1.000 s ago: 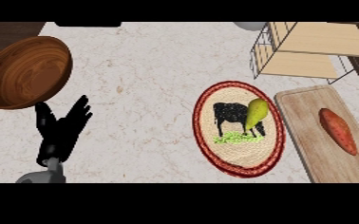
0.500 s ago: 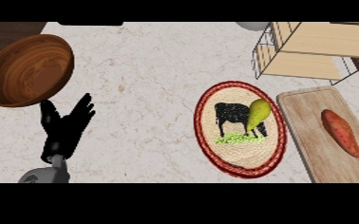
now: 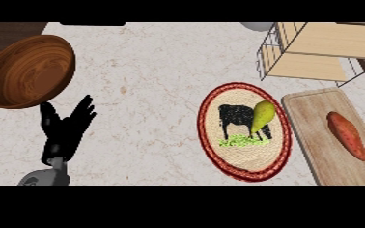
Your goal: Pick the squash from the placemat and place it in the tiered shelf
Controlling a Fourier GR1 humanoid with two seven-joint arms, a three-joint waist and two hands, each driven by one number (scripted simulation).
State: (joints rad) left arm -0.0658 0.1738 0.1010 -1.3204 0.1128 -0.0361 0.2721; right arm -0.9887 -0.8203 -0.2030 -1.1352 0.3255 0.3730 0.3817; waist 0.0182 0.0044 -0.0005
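A yellow-green squash [image 3: 261, 117] lies on the round placemat [image 3: 245, 131], which has a red rim and a black cow picture. The tiered shelf [image 3: 314, 52], wire-framed with wooden boards, stands at the upper right, apart from the placemat. My left hand [image 3: 65, 133] rests open at the lower left, fingers pointing up, far from the squash. My right hand shows nowhere in the head view.
A large wooden bowl [image 3: 30, 71] sits at the upper left, just above my left hand. A wooden cutting board [image 3: 317, 125] at the right edge carries an orange sweet potato [image 3: 346, 135]. A grey object [image 3: 257, 26] peeks in at the top, left of the shelf.
The view has shifted slightly, so everything sits a little to the right. My left hand stays open in about the same spot.
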